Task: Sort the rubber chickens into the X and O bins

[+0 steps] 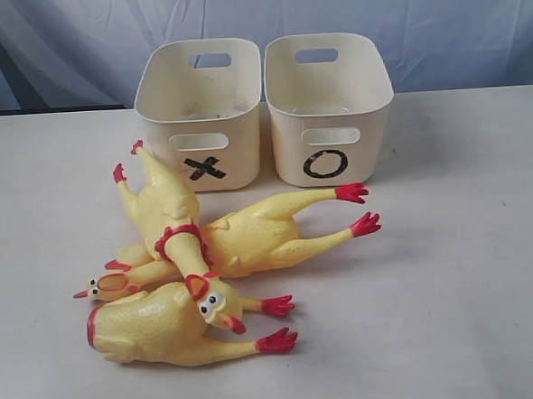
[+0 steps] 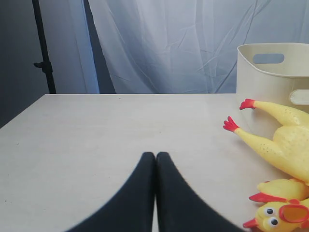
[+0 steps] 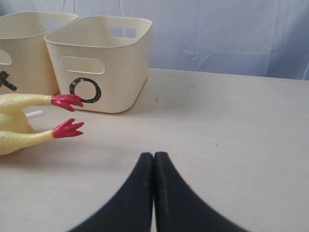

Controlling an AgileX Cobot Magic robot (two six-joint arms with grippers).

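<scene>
REMOTE STATION: The exterior view gives me only part of the desk [image 1: 453, 288]. The X bin [image 1: 200, 113] and the O bin [image 1: 329, 105] stand side by side at the middle of the far edge, marks facing the near edge. In front of them, a little toward the left edge, the rubber chickens [image 1: 184, 250] lie in a heap. One whole chicken [image 1: 163, 201] has its red feet toward the X bin and its head toward the near edge. It is draped over a second whole chicken [image 1: 264, 236], which stretches crosswise with its feet toward the right edge and its head toward the left. A headless body [image 1: 152, 329] lies closest to the near edge, with the first chicken's head resting on it. This view shows neither arm.

Only the wrist views show those. In the left wrist view the left pincer [image 2: 155, 157] is closed tip to tip, holding nothing. Chicken feet and a goggle-eyed head lie off to its side, well apart. Behind them stands a bin whose mark I cannot see, and a dark stand [image 2: 43, 53] rises behind the desk's far corner. In the right wrist view the right pincer [image 3: 153, 155] is likewise closed and empty. The O bin stands beyond it, and two red feet lie just in front of that bin, apart from the tips.
</scene>
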